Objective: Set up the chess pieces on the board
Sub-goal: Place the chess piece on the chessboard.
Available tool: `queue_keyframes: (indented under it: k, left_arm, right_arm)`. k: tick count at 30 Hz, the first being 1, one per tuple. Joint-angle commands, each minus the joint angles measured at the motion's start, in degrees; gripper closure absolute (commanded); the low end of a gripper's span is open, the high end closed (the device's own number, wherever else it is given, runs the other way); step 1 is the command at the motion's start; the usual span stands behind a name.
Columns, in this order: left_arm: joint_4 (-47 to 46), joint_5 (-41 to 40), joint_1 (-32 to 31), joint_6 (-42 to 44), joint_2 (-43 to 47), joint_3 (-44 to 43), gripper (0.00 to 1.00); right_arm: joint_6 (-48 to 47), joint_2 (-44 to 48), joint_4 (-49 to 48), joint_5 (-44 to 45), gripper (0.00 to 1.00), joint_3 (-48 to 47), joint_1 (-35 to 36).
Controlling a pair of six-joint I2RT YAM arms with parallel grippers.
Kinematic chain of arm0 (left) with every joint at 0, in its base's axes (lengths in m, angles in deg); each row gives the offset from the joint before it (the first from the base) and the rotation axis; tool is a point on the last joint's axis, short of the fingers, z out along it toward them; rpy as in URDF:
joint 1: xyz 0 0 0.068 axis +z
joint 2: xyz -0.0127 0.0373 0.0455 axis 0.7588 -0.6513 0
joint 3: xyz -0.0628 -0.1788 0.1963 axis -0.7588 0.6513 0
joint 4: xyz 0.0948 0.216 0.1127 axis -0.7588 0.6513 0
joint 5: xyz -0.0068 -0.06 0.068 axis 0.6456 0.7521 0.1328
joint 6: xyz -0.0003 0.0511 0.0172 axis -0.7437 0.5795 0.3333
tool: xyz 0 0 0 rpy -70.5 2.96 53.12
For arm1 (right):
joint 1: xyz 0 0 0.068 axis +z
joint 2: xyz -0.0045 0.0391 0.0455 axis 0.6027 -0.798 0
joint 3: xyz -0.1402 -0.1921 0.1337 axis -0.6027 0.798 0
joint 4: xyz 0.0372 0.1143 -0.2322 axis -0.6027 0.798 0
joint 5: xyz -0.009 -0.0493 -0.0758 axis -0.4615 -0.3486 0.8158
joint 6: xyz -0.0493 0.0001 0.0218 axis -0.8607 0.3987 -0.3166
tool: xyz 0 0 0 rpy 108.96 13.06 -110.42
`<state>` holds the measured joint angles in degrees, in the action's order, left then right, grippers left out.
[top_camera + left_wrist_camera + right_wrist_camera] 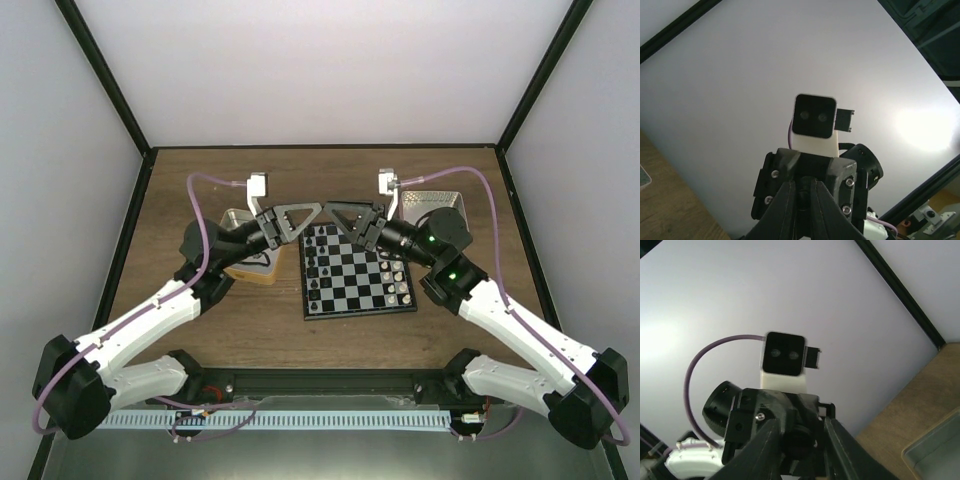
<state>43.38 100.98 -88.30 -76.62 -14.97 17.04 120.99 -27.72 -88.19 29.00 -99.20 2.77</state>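
The chessboard lies at the table's middle. Black chess pieces stand in its left column and white ones in its right columns. My two grippers meet tip to tip above the board's far edge. My left gripper has its fingers close together on a small dark chess piece. My right gripper faces it with its fingers spread on either side of that same dark piece. Each wrist view mostly shows the other gripper and its camera.
A metal tin sits at the back left, partly under my left arm. A tan box lies near it. Another metal tin stands at the back right, with its corner in the left wrist view. White walls enclose the table.
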Motion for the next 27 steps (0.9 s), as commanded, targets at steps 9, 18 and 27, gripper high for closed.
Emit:
queue_keyframes:
  k: [9,18,27]
  left_arm:
    - [37.57,-13.17,-0.46,26.66,0.29,-7.77,0.96]
    - [53.31,-31.43,-11.47,38.21,-9.19,-12.12,0.96]
    - [59.75,-42.89,-21.94,42.52,-19.79,-16.34,0.96]
  right_arm:
    - [0.54,3.75,19.03,20.72,0.30,0.68,-0.37]
    - [9.29,4.36,36.03,38.53,0.29,0.34,-0.35]
    - [16.21,11.07,42.88,49.92,0.29,3.60,-0.37]
